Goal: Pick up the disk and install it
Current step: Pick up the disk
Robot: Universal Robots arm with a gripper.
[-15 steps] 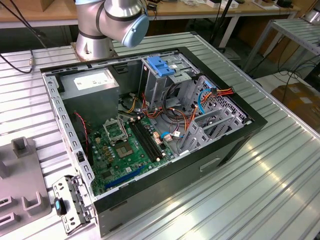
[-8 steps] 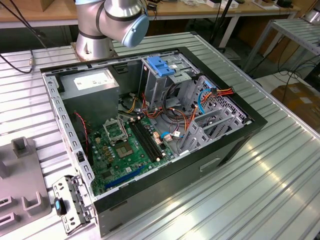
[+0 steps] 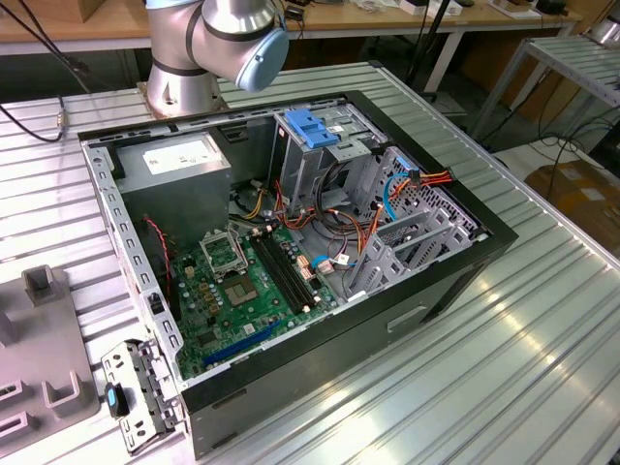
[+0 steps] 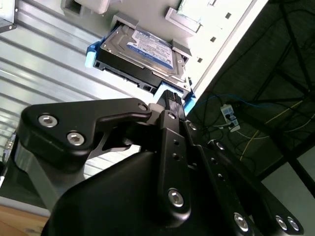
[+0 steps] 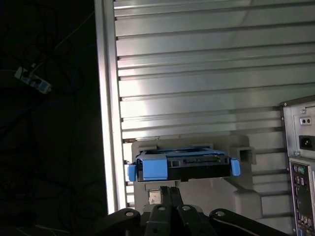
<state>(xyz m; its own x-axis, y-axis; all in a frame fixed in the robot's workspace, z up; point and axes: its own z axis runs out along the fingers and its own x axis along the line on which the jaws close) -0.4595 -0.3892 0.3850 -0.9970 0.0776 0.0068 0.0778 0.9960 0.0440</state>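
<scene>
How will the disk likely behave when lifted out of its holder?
The disk looks like a metal slab, so probably stiff and heavy for its size. Its blue rails look like smooth plastic, perhaps slippery. Standing on edge in the grey holder, it seems unlikely to roll.

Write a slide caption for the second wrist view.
The gripper hangs close to the disk, which rests in its blue rails on a grey holder on the ribbed metal table.

Lab workshop: ribbed aluminium table [image 3: 542,368]; opened computer case [image 3: 291,392]; wooden workbench [image 3: 504,16].
</scene>
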